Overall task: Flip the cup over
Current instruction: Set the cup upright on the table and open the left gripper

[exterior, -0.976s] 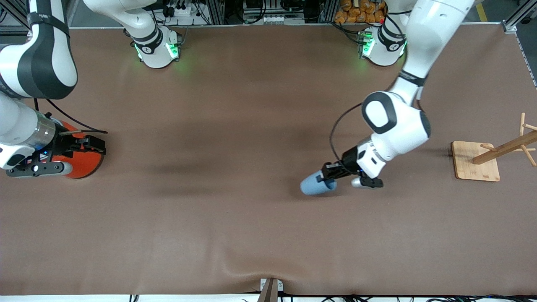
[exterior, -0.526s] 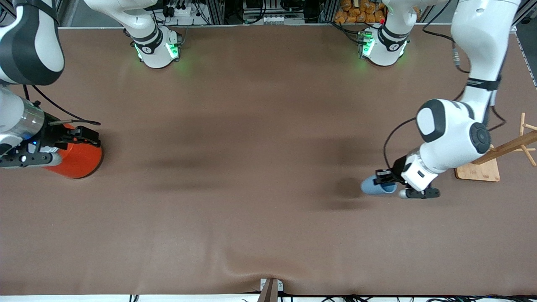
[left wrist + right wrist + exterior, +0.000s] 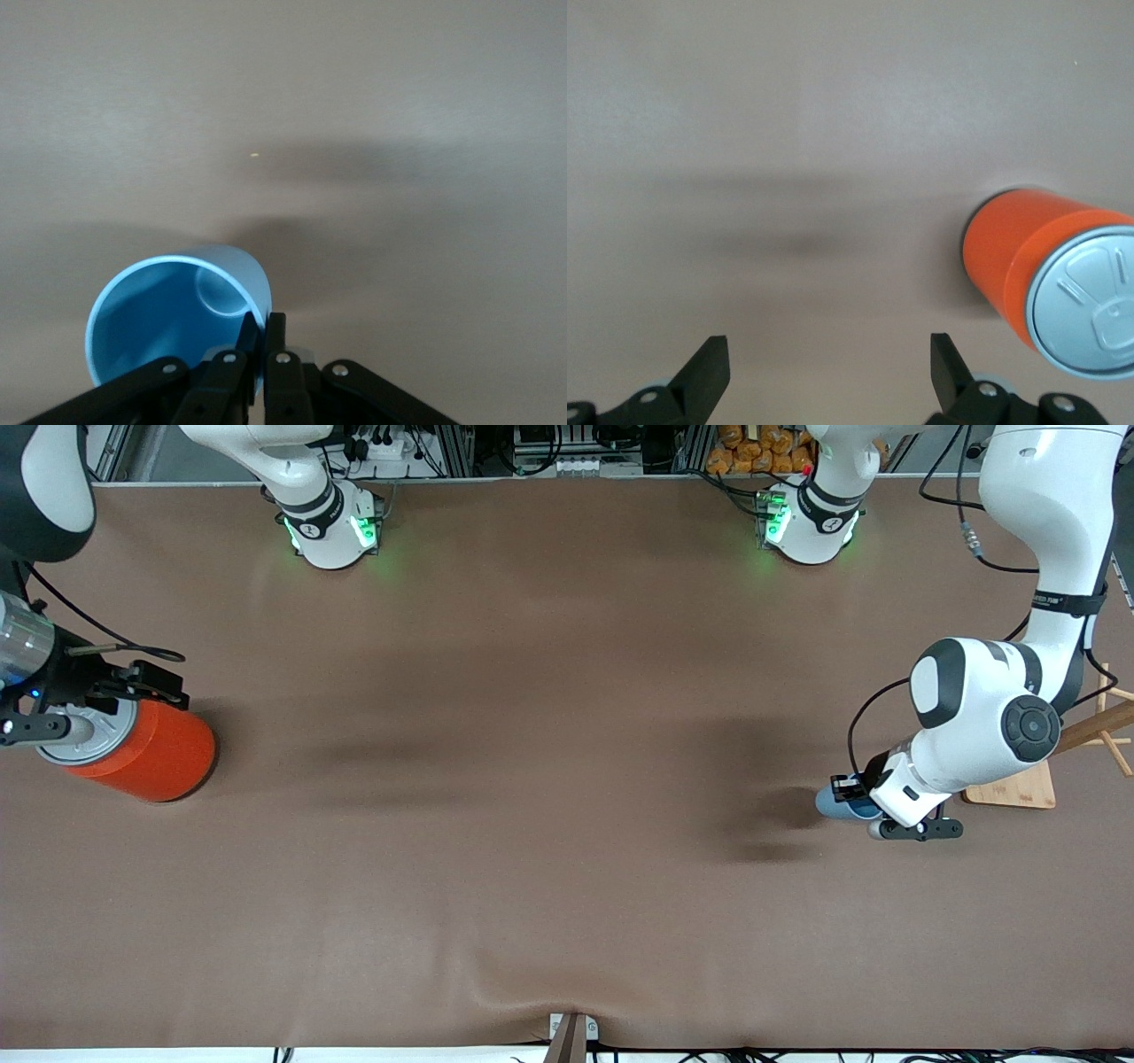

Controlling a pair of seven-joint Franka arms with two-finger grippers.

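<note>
An orange can with a grey lid stands upright on the brown table at the right arm's end. The right gripper hangs in the air above the can, its fingers spread wide and empty. Well apart from the can, toward the left arm's end, the left gripper pinches the rim of the light-blue cup, held upright, its mouth up. A wooden rack stands just beside it.
</note>
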